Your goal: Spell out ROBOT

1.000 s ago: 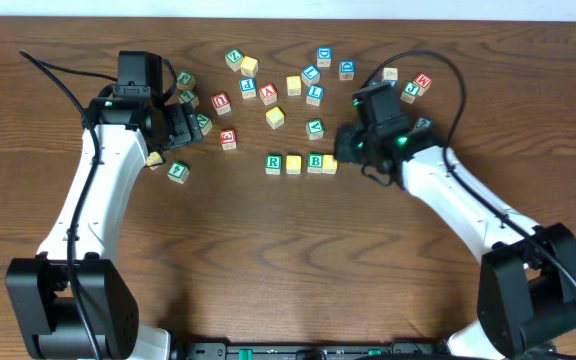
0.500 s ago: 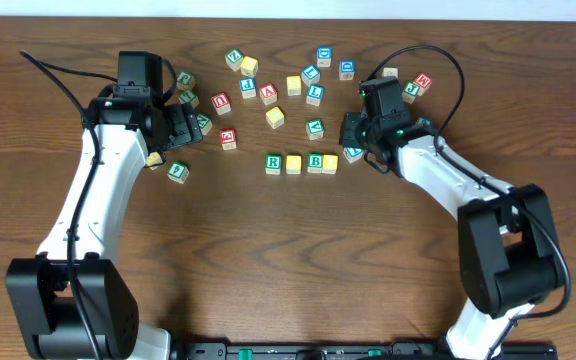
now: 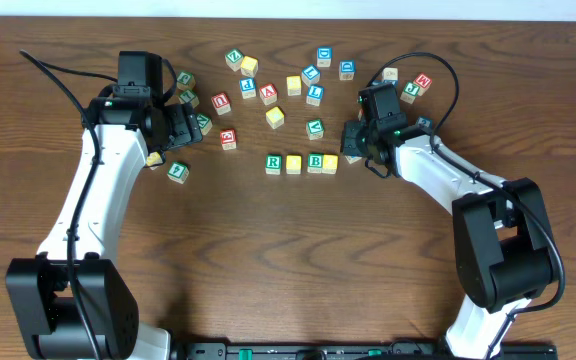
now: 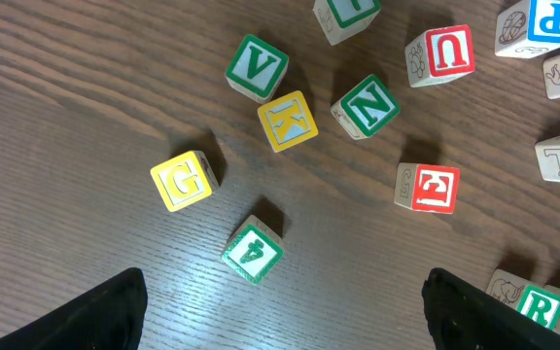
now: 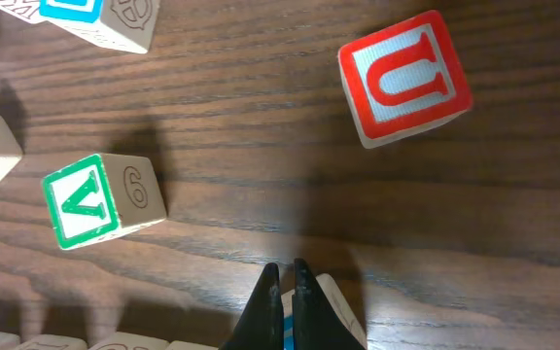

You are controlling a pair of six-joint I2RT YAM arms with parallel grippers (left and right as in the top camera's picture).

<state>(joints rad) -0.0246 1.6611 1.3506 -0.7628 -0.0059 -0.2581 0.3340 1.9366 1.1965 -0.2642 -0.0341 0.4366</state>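
Note:
A row of blocks lies mid-table: green R (image 3: 273,162), a yellow block (image 3: 293,163), green B (image 3: 315,161) and a yellow block (image 3: 330,162). My right gripper (image 3: 352,140) is shut, its tips (image 5: 288,277) resting against a blue-lettered block (image 5: 331,313) just right of the row (image 3: 355,155). A green V block (image 5: 100,199) and a red U block (image 5: 404,78) lie beyond it. My left gripper (image 3: 183,125) is open and empty at the left, above a green block (image 4: 253,250).
Loose blocks lie scattered at the back of the table (image 3: 298,85). Under the left wrist are yellow G (image 4: 184,180), yellow K (image 4: 288,120), green N (image 4: 367,107), green V (image 4: 258,66), red E (image 4: 428,187) and red U (image 4: 439,53).
My right gripper has moved down to the blue-lettered block by the row's right end. The left arm has not moved.

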